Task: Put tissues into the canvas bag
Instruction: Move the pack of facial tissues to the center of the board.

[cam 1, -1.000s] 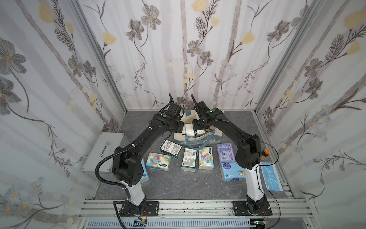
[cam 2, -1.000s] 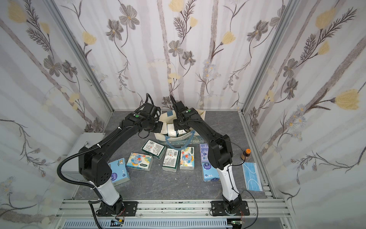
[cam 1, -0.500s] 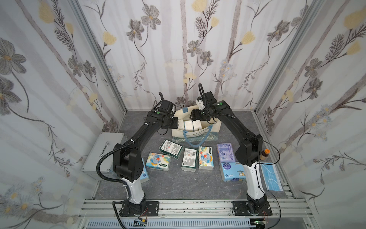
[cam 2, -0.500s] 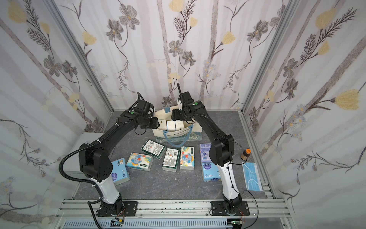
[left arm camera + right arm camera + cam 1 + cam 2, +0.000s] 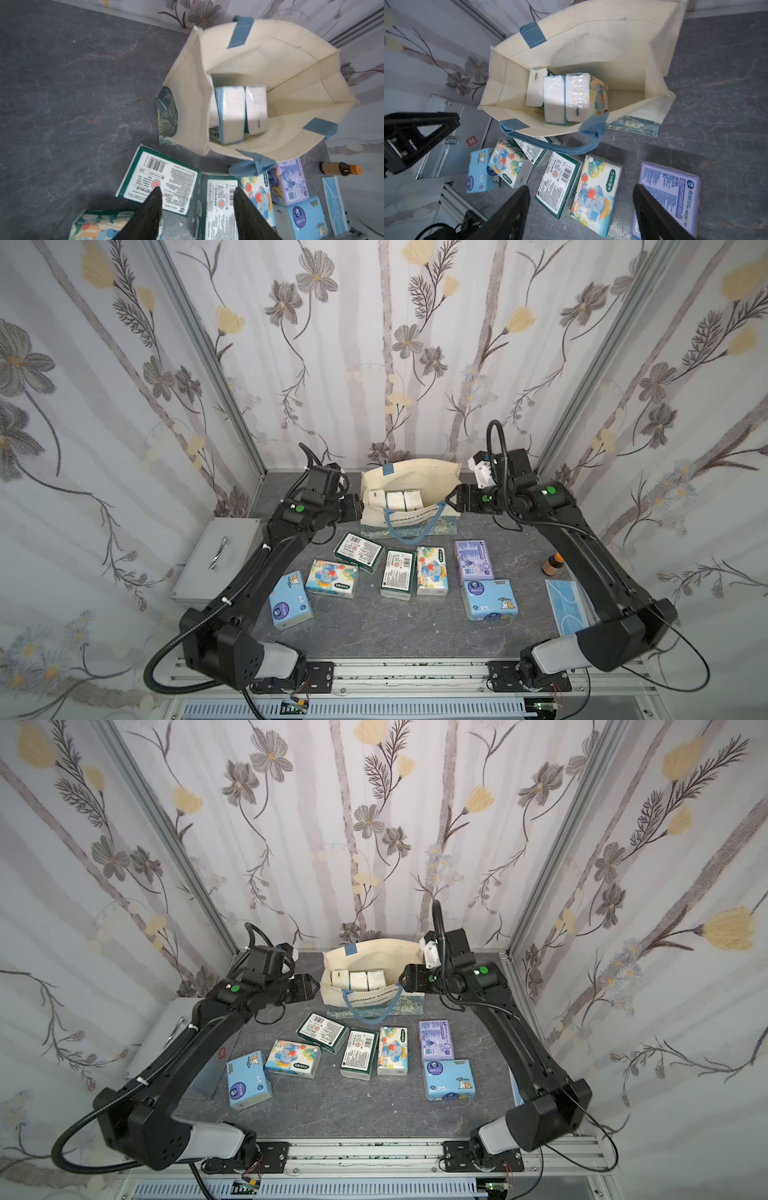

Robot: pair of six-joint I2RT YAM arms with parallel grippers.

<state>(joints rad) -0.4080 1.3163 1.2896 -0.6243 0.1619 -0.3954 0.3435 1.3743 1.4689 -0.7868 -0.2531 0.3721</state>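
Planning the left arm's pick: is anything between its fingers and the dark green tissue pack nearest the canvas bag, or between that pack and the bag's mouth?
Nothing visible lies between the left gripper and the dark green plastic-wrapped pack. On the cream canvas bag, a blue strap handle droops over the front wall; its mouth is open.

Soft, even, bright light. The left pincer [image 5: 197, 190] is blurred close up; beyond it the surface [image 5: 72, 93] smears slightly. Top views bow at edges.

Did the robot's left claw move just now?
Yes. The left gripper was at the bag's left edge; now it sits higher, still by that side.
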